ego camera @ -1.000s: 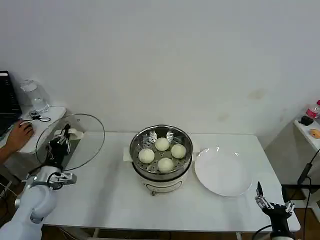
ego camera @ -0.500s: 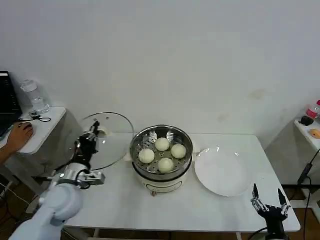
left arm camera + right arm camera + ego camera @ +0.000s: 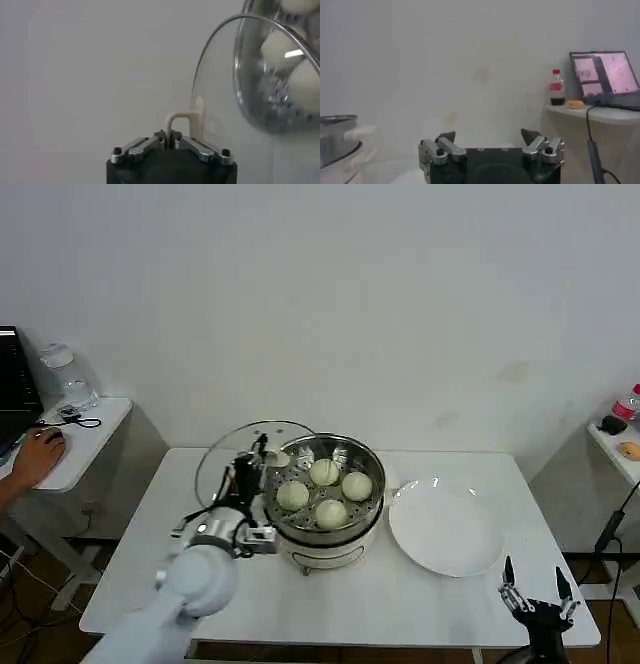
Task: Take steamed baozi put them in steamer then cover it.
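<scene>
Jaws of the left gripper (image 3: 171, 141) are pinched on the pale handle (image 3: 183, 123) of the cover (image 3: 244, 466), and the left wrist view shows that pinch up close: both fingers meeting at the foot of the small looped handle, with the glass standing on edge beyond it. From the head view the grip itself is too small to read, but the wider placing is plain: the cover is held tilted in the air just left of the steamer (image 3: 322, 495), its rim overlapping the pot's left edge. Four steamed baozi (image 3: 324, 490) sit on the perforated tray inside; the left wrist view catches only a couple of them, blurred through the glass. The steamer stands mid-table (image 3: 430, 604), a white plate (image 3: 446, 527) just to its right. The right gripper (image 3: 490, 138) hangs low at the table's near right corner, jaws spread wide with nothing between them.
</scene>
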You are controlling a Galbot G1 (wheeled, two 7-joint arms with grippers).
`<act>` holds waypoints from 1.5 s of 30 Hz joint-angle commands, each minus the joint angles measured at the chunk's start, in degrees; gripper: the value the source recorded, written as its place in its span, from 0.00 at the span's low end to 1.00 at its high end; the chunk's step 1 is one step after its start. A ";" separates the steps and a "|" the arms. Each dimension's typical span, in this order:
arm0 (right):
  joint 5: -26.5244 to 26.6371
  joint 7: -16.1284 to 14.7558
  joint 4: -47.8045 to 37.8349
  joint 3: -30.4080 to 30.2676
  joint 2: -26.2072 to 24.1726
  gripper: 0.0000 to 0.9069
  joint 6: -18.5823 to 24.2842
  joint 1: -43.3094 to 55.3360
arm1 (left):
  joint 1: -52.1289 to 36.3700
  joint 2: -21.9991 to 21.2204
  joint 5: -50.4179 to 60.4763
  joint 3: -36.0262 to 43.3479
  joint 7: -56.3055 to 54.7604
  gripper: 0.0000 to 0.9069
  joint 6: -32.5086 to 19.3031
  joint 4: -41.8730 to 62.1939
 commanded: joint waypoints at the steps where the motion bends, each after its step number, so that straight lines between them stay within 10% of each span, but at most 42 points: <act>1: -1.98 -0.02 -0.21 0.09 2.01 1.00 0.06 -0.15 | -5.20 -6.91 7.40 10.08 4.25 0.00 2.01 2.68; 17: -1.15 0.16 -0.88 0.18 0.40 1.00 -0.47 0.66 | -7.64 -15.68 12.63 11.95 3.57 0.00 3.31 10.27; 45: 0.44 -0.07 -1.65 0.20 -0.68 1.00 -0.28 0.85 | -7.77 -17.29 14.85 11.81 2.08 0.00 2.82 16.68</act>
